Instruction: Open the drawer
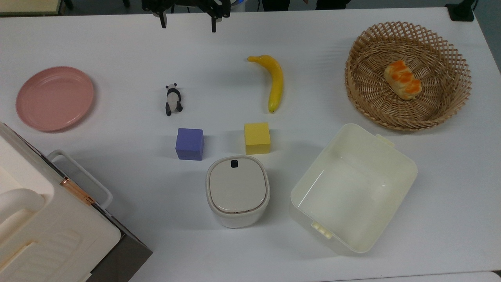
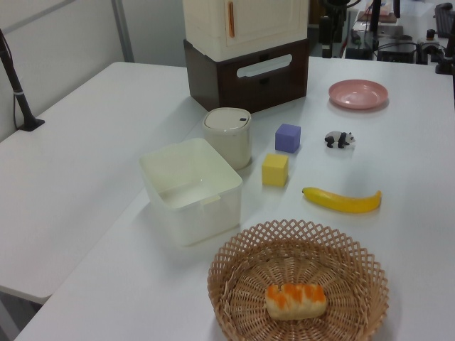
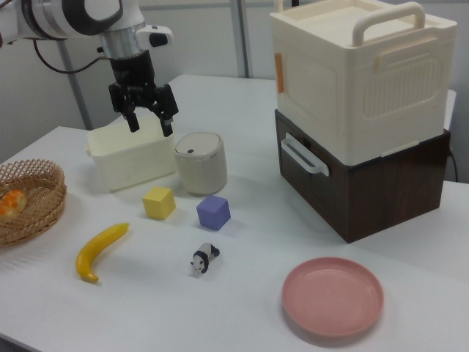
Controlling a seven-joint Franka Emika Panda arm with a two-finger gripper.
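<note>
The drawer (image 3: 322,202) is the dark brown lower part of the cabinet, under a cream box with a carry handle. Its front looks flush and shut, and a white loop handle (image 3: 302,155) runs across it. The left view has the drawer (image 2: 249,87) at the table's far end, with its handle (image 2: 264,65) facing the table. In the top view's lower left corner, the handle (image 1: 87,173) sticks out from under the cream top. My gripper (image 1: 188,22) hangs open and holds nothing at the far table edge, well away from the drawer. In the right view, my gripper (image 3: 152,122) only seems to hover above the cream tub.
On the table are a pink plate (image 1: 54,98), a toy panda (image 1: 173,99), a purple cube (image 1: 190,143), a yellow cube (image 1: 257,138), a banana (image 1: 274,81), a lidded bin (image 1: 237,190), a cream tub (image 1: 395,156) and a wicker basket (image 1: 368,98) with bread (image 1: 402,79).
</note>
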